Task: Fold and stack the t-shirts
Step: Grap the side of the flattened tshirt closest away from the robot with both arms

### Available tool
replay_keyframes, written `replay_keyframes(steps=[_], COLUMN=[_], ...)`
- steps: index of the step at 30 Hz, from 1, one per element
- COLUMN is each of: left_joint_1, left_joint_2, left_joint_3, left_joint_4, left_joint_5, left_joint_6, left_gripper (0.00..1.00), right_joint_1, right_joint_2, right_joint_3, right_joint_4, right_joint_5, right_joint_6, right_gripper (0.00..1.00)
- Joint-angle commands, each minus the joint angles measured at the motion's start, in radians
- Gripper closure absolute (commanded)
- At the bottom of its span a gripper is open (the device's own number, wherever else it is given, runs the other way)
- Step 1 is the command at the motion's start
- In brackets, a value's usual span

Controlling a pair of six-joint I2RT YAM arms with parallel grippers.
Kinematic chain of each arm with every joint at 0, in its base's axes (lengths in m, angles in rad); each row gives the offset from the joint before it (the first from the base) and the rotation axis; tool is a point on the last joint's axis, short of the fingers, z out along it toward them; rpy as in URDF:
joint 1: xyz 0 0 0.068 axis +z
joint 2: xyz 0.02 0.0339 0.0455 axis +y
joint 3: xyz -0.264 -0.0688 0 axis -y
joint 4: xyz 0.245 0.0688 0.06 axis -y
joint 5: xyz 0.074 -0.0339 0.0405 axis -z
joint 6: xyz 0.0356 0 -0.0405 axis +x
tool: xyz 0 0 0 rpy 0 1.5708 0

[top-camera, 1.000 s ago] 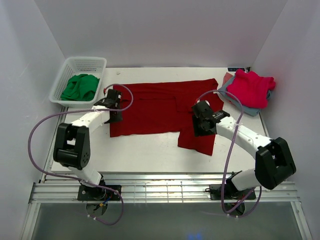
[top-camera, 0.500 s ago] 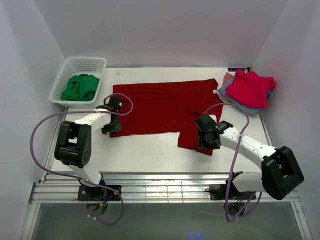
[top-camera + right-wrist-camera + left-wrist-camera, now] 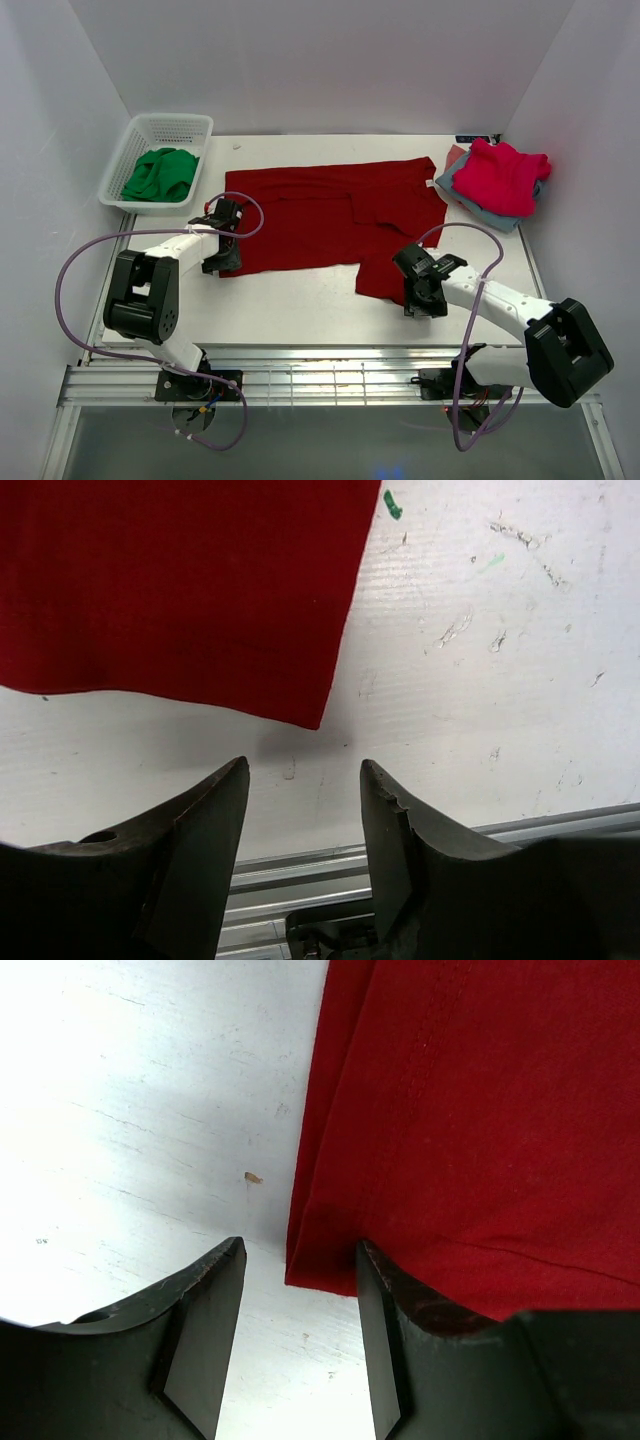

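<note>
At ten o'clock on the white table (image 3: 300, 310) sits a white plastic mesh basket (image 3: 172, 119) with a bundle of green cloth (image 3: 160, 172) in it, no part of this step.

Next along, the left pincer (image 3: 298, 1260) stands with its jaws parted and nothing gripped. The near-left corner of the large dark red cotton t-shirt (image 3: 310, 215) pokes right into the gap, and the near hem runs off from it toward three o'clock. The left arm is folded tight, with its elbow near the table's nine o'clock edge. Its forearm lies out toward two o'clock and the wrist tips down over that corner.

The shirt lies flat mid-table, its long axis from nine to three o'clock, with one part dropping toward six o'clock on its right side. The right pincer (image 3: 303, 770) hovers at that lower right corner, jaws apart and empty. From its own camera the cloth's point lies just at twelve o'clock from the gap, not yet inside it. The right arm reaches from its base toward ten o'clock, forearm long and low.

I'd reckon each arm takes its own nearer corner, then carries the near hem toward twelve o'clock for a fold.

At two o'clock waits the stack: a pink-red folded shirt (image 3: 505, 175) on grey-blue folded shirts (image 3: 497, 218).
</note>
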Motion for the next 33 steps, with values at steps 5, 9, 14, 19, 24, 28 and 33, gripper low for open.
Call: replay_keyframes(steps=[5,9,14,19,24,28,33], left_joint_1=[0.002,0.004,0.002,0.004,0.004,0.004,0.002], left_joint_2=[-0.007,0.002,-0.002,0.001,0.013,0.022,0.037], left_joint_3=[-0.004,0.004,0.007,0.007,0.005,0.005,0.014], left_joint_4=[-0.012,-0.013,-0.013,-0.013,-0.015,-0.017,-0.021], left_joint_5=[0.004,-0.003,-0.008,-0.016,-0.025,-0.042,-0.062], left_joint_6=[-0.008,-0.004,-0.004,0.001,0.005,0.004,0.007], left_gripper=[0.41,0.41,0.41,0.41,0.46,0.59,0.81], right_joint_1=[0.006,0.006,0.006,0.006,0.004,0.006,0.006], right_joint_2=[0.045,0.078,0.097,0.137,0.164,0.169,0.164], right_joint_3=[-0.021,0.019,0.045,0.025,-0.003,-0.024,-0.004], right_joint_4=[0.085,0.092,0.095,0.133,0.161,0.171,0.119], right_joint_5=[0.027,0.049,0.076,0.087,0.076,0.052,0.043], right_joint_6=[0.025,0.018,0.002,-0.004,-0.004,-0.007,0.001], right_gripper=[0.46,0.46,0.46,0.46,0.57,0.83,0.92])
